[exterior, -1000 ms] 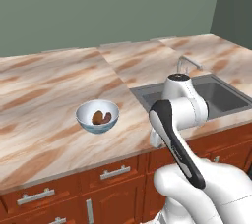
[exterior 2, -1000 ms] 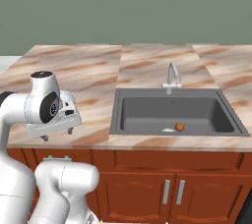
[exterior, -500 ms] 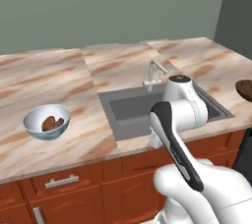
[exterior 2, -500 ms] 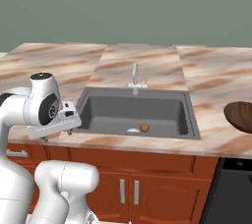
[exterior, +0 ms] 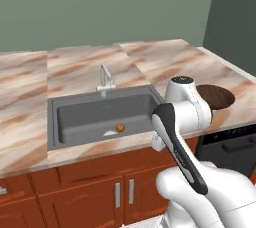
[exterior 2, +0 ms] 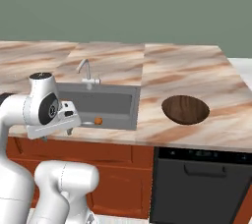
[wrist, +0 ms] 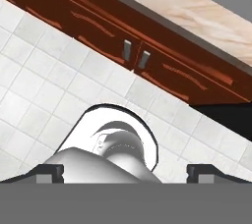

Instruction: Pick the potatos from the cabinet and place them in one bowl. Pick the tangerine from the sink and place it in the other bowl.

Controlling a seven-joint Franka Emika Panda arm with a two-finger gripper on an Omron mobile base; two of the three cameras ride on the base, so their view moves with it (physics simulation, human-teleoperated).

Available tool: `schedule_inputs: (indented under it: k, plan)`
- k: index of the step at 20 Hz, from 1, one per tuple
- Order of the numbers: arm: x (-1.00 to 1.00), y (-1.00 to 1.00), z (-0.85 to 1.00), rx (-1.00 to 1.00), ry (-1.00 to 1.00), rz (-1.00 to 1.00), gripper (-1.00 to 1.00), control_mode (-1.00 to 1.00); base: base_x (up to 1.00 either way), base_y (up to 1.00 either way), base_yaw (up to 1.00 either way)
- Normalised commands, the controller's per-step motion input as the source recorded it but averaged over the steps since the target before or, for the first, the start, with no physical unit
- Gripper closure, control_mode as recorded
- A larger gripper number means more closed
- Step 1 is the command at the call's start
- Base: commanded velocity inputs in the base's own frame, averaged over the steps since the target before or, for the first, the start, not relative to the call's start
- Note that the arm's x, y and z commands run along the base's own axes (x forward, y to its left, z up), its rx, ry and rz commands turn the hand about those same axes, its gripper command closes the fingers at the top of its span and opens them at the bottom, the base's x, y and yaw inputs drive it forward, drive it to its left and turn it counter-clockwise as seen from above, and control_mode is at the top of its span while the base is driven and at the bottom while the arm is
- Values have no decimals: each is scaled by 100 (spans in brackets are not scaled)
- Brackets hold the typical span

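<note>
Right base view: sink [exterior 2: 123,101], dark grey basin set in the marble table [exterior 2: 197,70], silver faucet [exterior 2: 87,73] at its far rim. Tangerine [exterior 2: 98,120], one, small orange ball on the sink floor near the front wall. Other bowl [exterior 2: 185,108], shallow dark brown, on the table right of the sink, well apart from the tangerine. Hand [wrist: 126,173]: fingers spread wide, holding nothing, held above counter height in front of the sink and pointing at the tiled floor [wrist: 44,85].
</note>
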Motion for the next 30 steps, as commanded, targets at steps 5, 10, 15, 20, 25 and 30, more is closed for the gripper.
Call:
schedule_inputs:
  k: [5,10,15,20,25,30]
  plan:
    - [0,0,0,0,0,0,-100,100,10,-73,-10]
    - [0,0,0,0,0,0,-100,100,8,-80,-2]
    - [0,0,0,0,0,0,-100,100,40,-8,-7]
    - [0,0,0,0,0,0,-100,100,26,73,-29]
    - [0,0,0,0,0,0,-100,100,17,100,-19]
    - [0,0,0,0,0,0,-100,100,51,19,0]
